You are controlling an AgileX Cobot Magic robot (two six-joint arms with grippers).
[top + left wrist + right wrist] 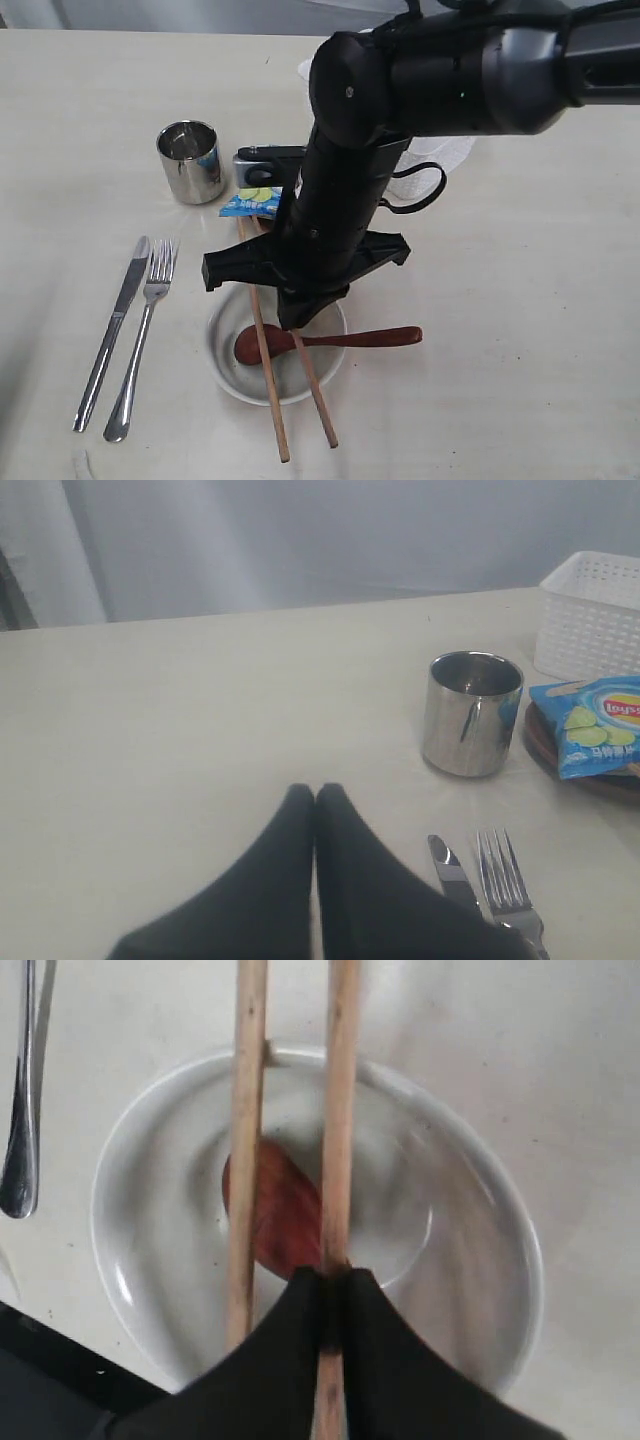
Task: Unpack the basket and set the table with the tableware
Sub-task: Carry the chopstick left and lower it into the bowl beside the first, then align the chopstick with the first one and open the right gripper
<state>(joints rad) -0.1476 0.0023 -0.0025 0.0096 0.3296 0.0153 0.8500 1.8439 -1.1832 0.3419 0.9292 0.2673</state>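
Note:
On the table (520, 380), my right gripper (330, 1285) hangs over the white bowl (140, 1230) and is shut on one wooden chopstick (340, 1110). The second chopstick (248, 1110) lies across the bowl just beside it. The reddish-brown spoon (285, 1210) rests in the bowl under both. In the exterior view the right gripper (300, 312) stands over the bowl (225, 372), and the spoon handle (375, 337) points right. Knife (115, 330) and fork (145, 330) lie left of the bowl, the steel cup (190, 160) behind them. My left gripper (315, 792) is shut and empty, well above the table.
A blue chip bag (595, 735) lies on the brown plate (560, 765) next to the cup (470, 715). Behind them stands the white basket (590, 620), mostly hidden by the right arm in the exterior view (445, 152). The knife (450, 865) and fork (500, 875) lie near my left gripper.

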